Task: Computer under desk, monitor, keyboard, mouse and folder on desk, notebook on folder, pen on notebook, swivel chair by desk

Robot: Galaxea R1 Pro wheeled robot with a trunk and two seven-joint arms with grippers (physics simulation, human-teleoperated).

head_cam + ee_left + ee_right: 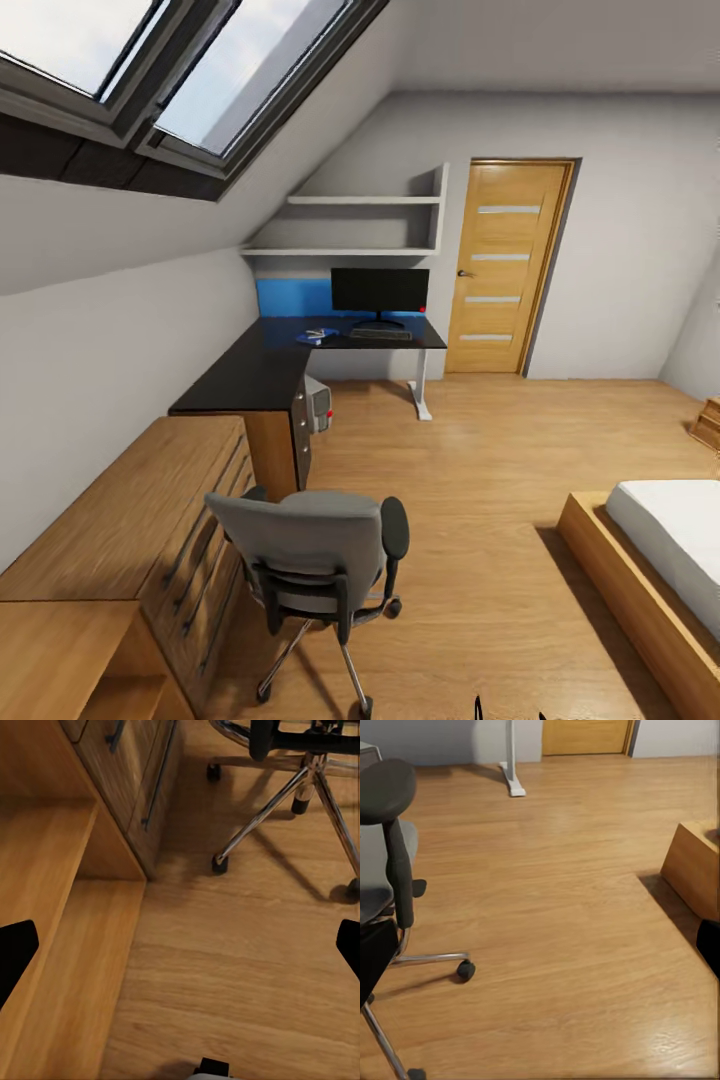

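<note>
Closest, lower centre, the swivel chair (310, 560) should roll easily on casters; I'd push its stiff backrest. Both my grippers (180, 945) (540, 945) hang wide open, empty.

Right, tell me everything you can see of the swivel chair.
The swivel chair stands upright on the wooden floor, beside the light wooden drawer chest and well short of the desk. Its back, grey and fabric-like, faces the head camera and hides the seat. Black armrests flank it; the near one ends in a rounded pad. Shiny metal legs spread from the centre to small black casters that rest on the floor. Nothing else touches it.
</note>
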